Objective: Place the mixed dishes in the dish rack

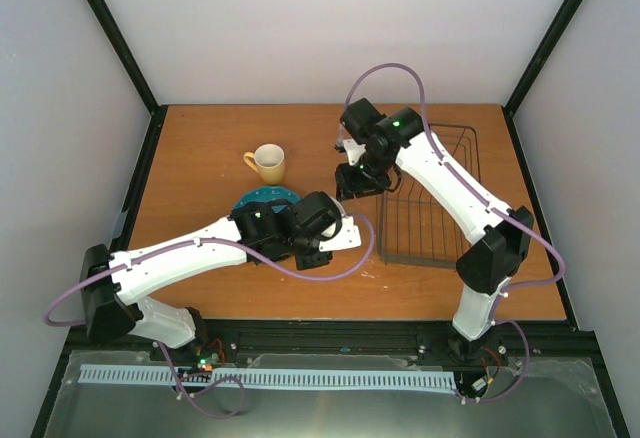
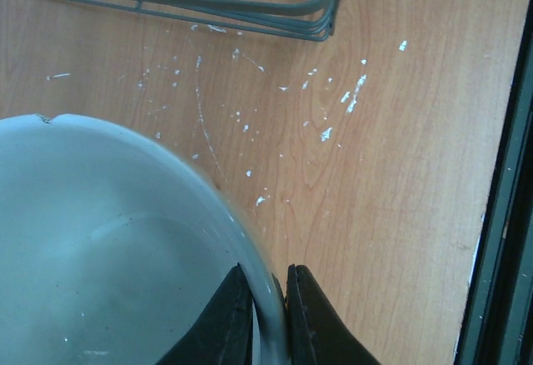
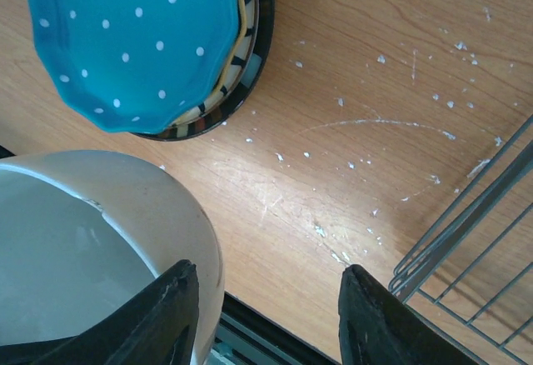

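Bowl axis: small cream-white bowl (image 2: 108, 248), round, mouth up, no long side.
Bowl look: glossy, rim nicked.
Bowl place: just left of the dish rack (image 3: 466, 240).
Left end effector (image 2: 266, 277): pinching the bowl's rim, arm raised.
Right end effector (image 3: 266, 269): jaws apart, empty, left of the rack.

yellow mug (image 1: 268, 163) upright, teal plate (image 3: 133, 40) tops stack (image 3: 252, 57), cream bowl (image 2: 100, 248) near rack (image 2: 250, 15).

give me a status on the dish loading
left gripper shut on cream bowl rim, short of the dish rack. right gripper open, empty, beside it. nothing on the table between bowl and rack.
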